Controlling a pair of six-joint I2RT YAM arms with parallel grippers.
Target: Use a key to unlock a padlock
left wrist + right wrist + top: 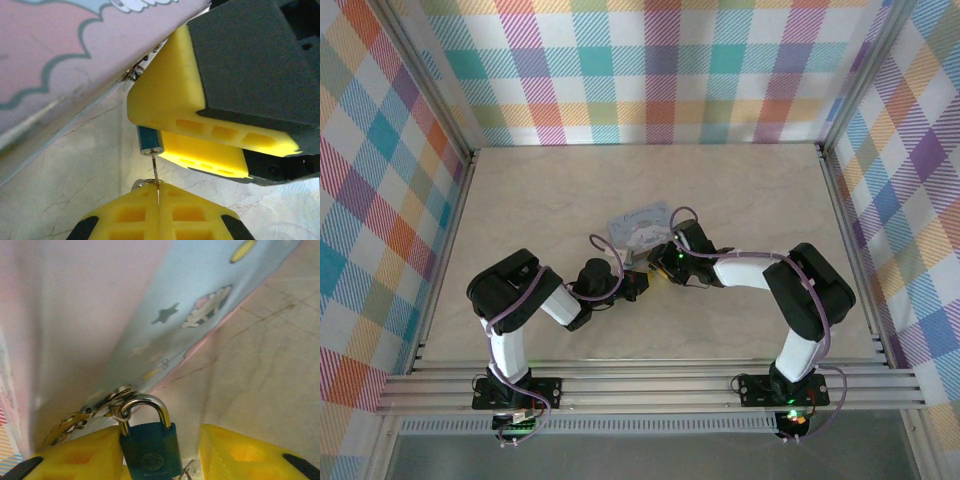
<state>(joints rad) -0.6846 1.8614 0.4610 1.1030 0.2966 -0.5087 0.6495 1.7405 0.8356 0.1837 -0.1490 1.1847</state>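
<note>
Edges: the tabletop (550,190) is boxed in by plaid walls (380,150) on the far side and both flanks. A metal rail (650,385) runs along the near edge, where the arm bases sit.
Open room: bare marble-patterned tabletop lies wide beyond the tin box (638,222) and to both sides of it. The two arms crowd together at its near edge, mid-tabletop.
Padlock: the padlock (150,447) hangs by its shackle (146,405) from metal rings (107,400) on the tin box's edge.
Right end effector: the right end effector (160,440) straddles the padlock body with its jaws part-way apart. One yellow finger (75,457) touches the body, and a gap shows before the other in the right wrist view. Whether it truly clamps the padlock I cannot tell.
Left end effector: the left end effector (158,192) is closed tight, its pads pressed together on the key (155,172).
Key to padlock: the key is a thin sliver rising from the seam of the pads to the padlock's underside. A small key ring (142,184) sits at the fingertips.
Spacing: the two end effectors face tip to tip, just apart, with only the key's short bare length between them.
Hidden: the padlock's lower body is cut off by the bottom of the right wrist view. The keyhole is not visible, so how deep the key sits cannot be told. From above, fine detail is lost in the dark cluster where the arms meet.
</note>
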